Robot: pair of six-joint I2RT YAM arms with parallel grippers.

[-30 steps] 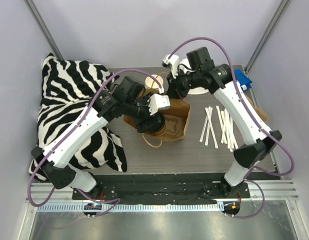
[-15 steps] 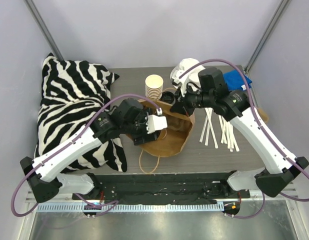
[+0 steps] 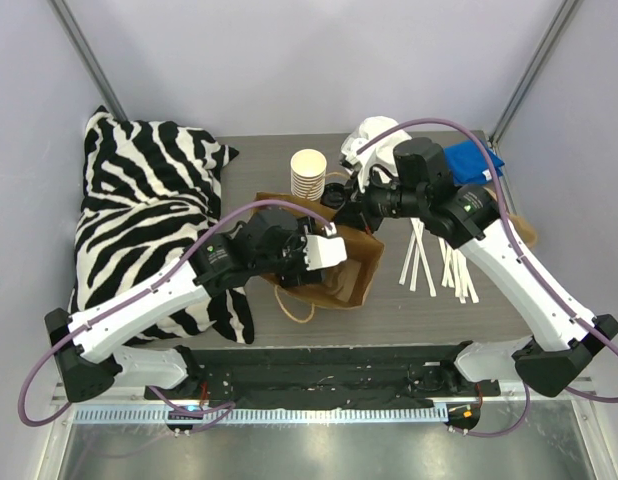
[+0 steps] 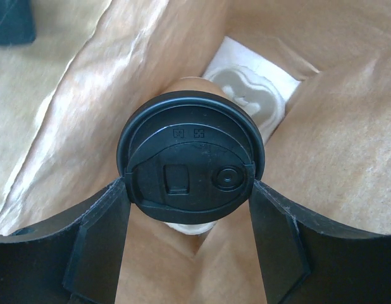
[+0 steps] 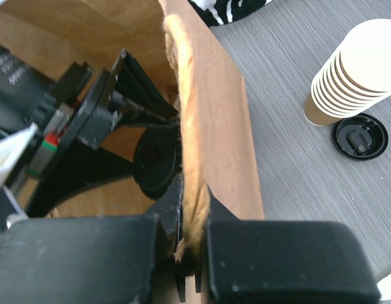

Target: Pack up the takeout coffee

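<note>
The takeout coffee point(image 4: 190, 155) shows its round black lid and a bit of cream cup beneath. My left gripper point(image 4: 189, 190) is shut on the lid's sides and holds the cup inside the open brown paper bag point(image 3: 354, 272). In the top view the left gripper point(image 3: 294, 266) reaches into the bag's mouth and hides the cup. My right gripper point(image 5: 194, 250) is shut on the bag's point(image 5: 214, 126) upper rim and holds it open; in the top view it point(image 3: 351, 213) is at the bag's far edge. The lid point(image 5: 156, 161) also shows in the right wrist view.
A pale moulded piece point(image 4: 249, 95) lies deep in the bag. A stack of lidless cream cups point(image 3: 308, 172) and a loose black lid point(image 3: 336, 192) stand behind the bag. White stirrers point(image 3: 439, 255) lie right of it. A zebra pillow point(image 3: 149, 200) fills the left; blue packets point(image 3: 481, 160) sit back right.
The left gripper has come down and pushed the cup further into the bag. The right gripper has pulled the bag's rim toward the front, and the bag still stands open on the table.
</note>
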